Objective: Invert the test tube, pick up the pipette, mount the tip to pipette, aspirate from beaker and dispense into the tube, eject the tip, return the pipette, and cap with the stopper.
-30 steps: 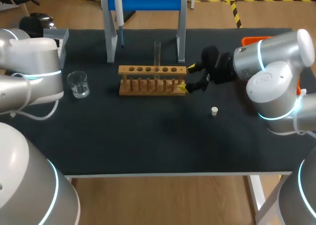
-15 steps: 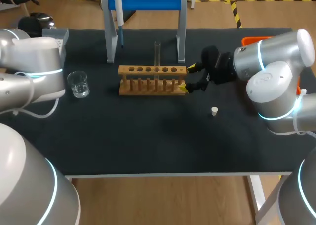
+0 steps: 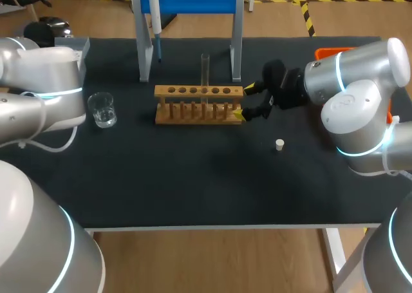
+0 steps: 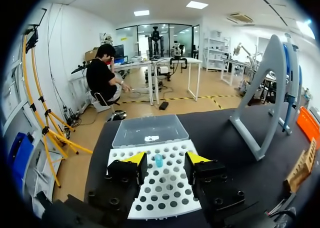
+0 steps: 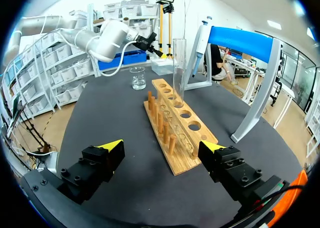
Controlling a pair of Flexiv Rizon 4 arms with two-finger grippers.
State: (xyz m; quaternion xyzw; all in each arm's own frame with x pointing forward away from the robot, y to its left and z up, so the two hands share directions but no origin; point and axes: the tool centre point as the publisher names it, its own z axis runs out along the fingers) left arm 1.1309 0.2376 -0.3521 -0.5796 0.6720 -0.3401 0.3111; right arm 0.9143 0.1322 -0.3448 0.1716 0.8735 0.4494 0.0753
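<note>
Two empty, spread: left end effector (image 4: pixel 162 160) over tip box (image 4: pixel 150 198), right end effector (image 3: pixel 244 100) beside rack (image 3: pixel 198 103).
Test tube (image 3: pixel 205 71) stands upright there, likely for filling.

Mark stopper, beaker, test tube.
stopper (image 3: pixel 279 144): head view, middle of its white body.
beaker (image 3: pixel 102 111): head view, its glass wall.
test tube (image 3: pixel 205 69): head view, upper shaft.

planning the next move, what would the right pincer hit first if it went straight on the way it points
Most likely the near end of the wooden rack, which lies just ahead between the open fingers of the right pincer. The test tube stands farther along the rack.
</note>
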